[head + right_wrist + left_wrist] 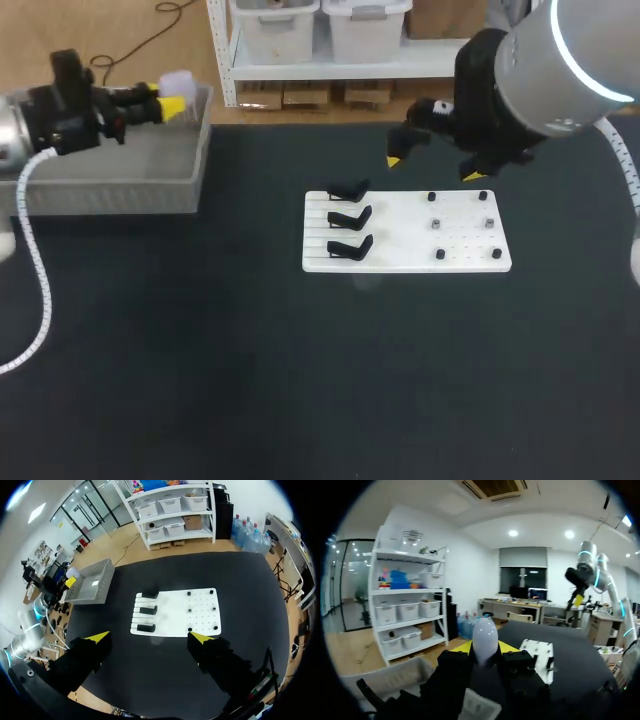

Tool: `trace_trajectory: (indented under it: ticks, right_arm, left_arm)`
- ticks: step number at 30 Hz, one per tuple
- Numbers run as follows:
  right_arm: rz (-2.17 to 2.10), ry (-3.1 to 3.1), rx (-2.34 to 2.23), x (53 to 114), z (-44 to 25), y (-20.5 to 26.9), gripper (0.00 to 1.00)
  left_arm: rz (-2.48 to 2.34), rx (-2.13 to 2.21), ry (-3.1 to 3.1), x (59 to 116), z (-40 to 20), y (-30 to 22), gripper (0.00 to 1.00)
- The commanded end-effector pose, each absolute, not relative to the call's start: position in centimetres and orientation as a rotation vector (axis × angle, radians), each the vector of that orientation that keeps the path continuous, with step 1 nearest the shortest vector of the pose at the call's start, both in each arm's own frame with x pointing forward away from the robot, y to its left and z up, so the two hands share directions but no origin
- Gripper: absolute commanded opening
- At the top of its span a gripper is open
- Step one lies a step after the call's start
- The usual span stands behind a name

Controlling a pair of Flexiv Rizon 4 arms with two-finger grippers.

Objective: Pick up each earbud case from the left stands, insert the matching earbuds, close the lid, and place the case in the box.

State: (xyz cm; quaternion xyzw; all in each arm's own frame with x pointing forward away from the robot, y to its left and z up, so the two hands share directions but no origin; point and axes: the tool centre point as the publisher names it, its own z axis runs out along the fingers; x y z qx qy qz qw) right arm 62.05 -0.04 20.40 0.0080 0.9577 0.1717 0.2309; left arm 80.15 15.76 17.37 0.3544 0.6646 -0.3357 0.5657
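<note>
My left gripper is shut on a closed white earbud case, held above the far right corner of the grey box. In the left wrist view the rounded case stands upright between the yellow fingertips. The three black stands on the left of the white board are empty. My right gripper hangs open above the board's far edge, with nothing in it. From the right wrist, that open gripper looks down on the board from high up.
Small black and grey pegs dot the right half of the board. The grey box stands at the table's far left corner, with the left arm's gripper over its edge. Black tabletop surrounds the board.
</note>
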Motion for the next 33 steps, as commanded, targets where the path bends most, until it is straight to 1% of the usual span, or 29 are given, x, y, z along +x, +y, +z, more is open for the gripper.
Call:
trace_trajectory:
  ticks: [1,9,17,18,19,33]
  right_arm:
    - [0.464,2.575,0.038,61.8,20.2,-0.1,1.0]
    - [0.464,2.575,0.038,61.8,20.2,-0.1,1.0]
    - [0.464,2.575,0.038,61.8,20.2,-0.1,1.0]
    - [0.464,2.575,0.038,61.8,20.2,-0.1,1.0]
    - [0.464,2.575,0.038,61.8,20.2,-0.1,1.0]
    - [0.464,2.575,0.038,61.8,20.2,-0.1,1.0]
  left_arm:
    - [-0.593,0.714,1.624,83.4,17.0,18.0,0.0]
    - [-0.528,0.651,1.691,88.7,15.0,21.8,0.0]
    - [-0.513,0.634,1.749,90.1,13.0,23.4,0.0]
    - [-0.503,0.634,1.754,90.0,12.8,23.6,0.38]
    - [-0.499,0.633,1.755,90.0,12.7,23.7,1.0]
    - [-0.511,0.609,1.713,89.2,12.9,24.5,1.0]
